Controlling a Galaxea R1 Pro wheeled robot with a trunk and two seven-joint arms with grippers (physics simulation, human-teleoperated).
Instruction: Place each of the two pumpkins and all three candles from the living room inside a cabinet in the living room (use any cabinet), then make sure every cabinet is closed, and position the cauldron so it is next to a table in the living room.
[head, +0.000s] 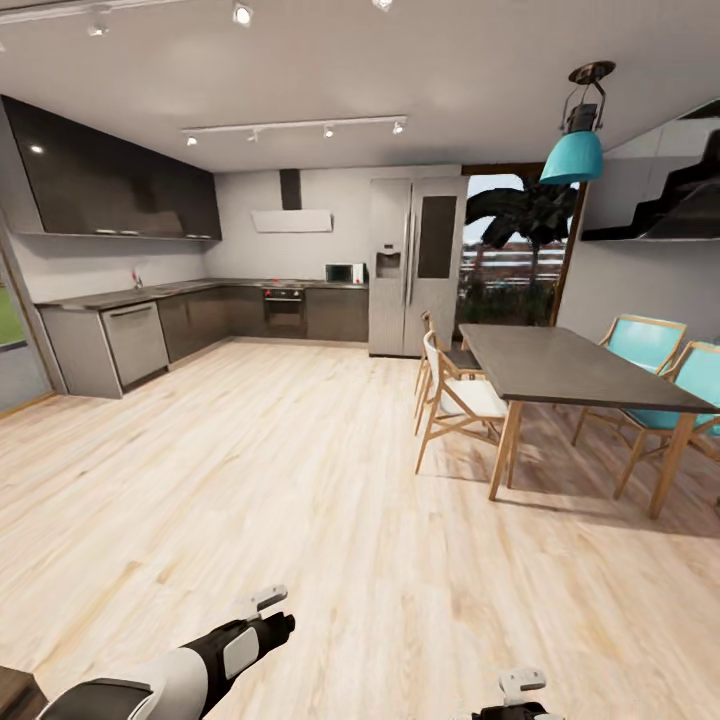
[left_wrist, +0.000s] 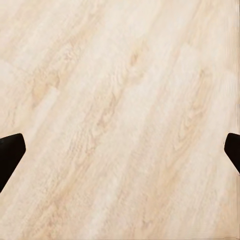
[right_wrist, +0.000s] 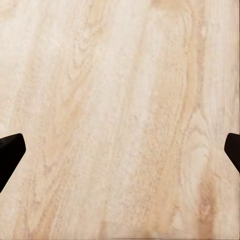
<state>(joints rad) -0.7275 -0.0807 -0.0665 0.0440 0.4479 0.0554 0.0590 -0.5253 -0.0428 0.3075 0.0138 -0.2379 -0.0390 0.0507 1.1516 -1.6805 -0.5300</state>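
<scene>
Transit is the step in hand: the head view faces a kitchen and dining area, with a fridge (head: 413, 265), a dark dining table (head: 565, 365) and wooden chairs (head: 455, 395) on pale plank floor (head: 250, 470), and no pumpkin, candle or cauldron is in sight, so their location cannot be given. Left pincer (left_wrist: 120, 150) and right pincer (right_wrist: 120, 150) each hang over bare planks with fingertips spread wide and nothing held. Next move, as judged: turn the base toward the living room and locate the task items before any grasp.
</scene>
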